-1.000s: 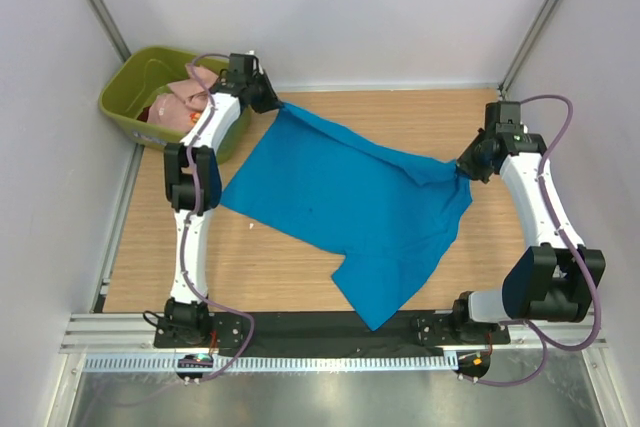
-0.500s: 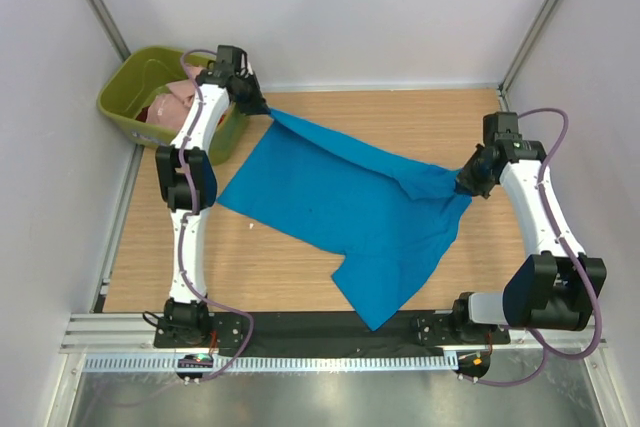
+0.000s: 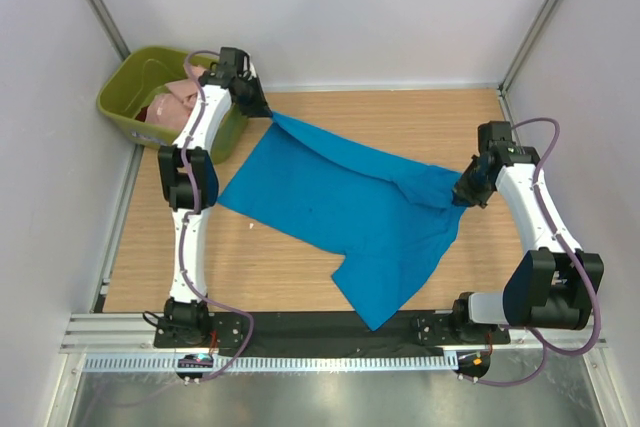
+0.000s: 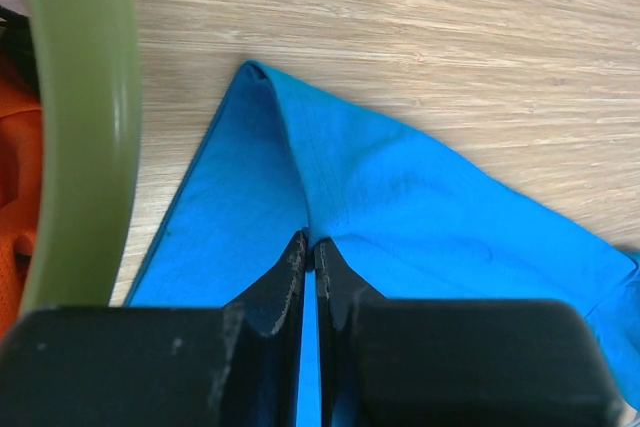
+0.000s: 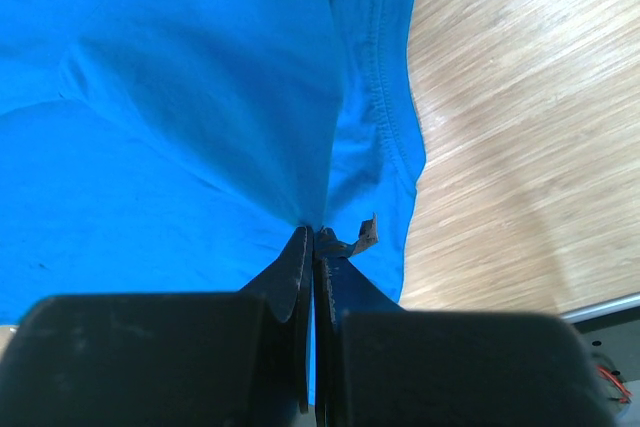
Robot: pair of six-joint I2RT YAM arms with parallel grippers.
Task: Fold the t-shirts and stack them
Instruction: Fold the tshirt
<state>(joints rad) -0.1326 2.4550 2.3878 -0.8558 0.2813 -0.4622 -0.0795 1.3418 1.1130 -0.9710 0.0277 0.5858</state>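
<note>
Top external view: the blue t-shirt [image 3: 350,212] lies spread on the wooden table [image 3: 400,117], between the two grippers.
Shirt and left gripper: the left gripper [image 3: 262,107] is at the shirt's far-left corner, just beside the olive-green tub [image 3: 120,112].
Shirt and right gripper: the right gripper [image 3: 462,192] is at the shirt's right edge, where the cloth bunches into folds.
Left wrist view: the left gripper's fingers are nearly together, with only a thin slit between them. They pinch a raised fold of blue cloth, and the corner lies on the wood just past the tips.
Right wrist view: the right gripper's fingers are pressed together on gathered blue cloth, with a stitched hem to their right.
Left arm pose: stretched far forward along the left side, wrist over the tub's near wall.
Right arm pose: bent, forearm angled inward to the left.
Shirt direction: a ridge runs from the far left to the right gripper, and one pointed end reaches the near edge.
Tub contents: a pale pink t-shirt [image 3: 178,99] and a red-orange one [image 4: 15,167].
</note>
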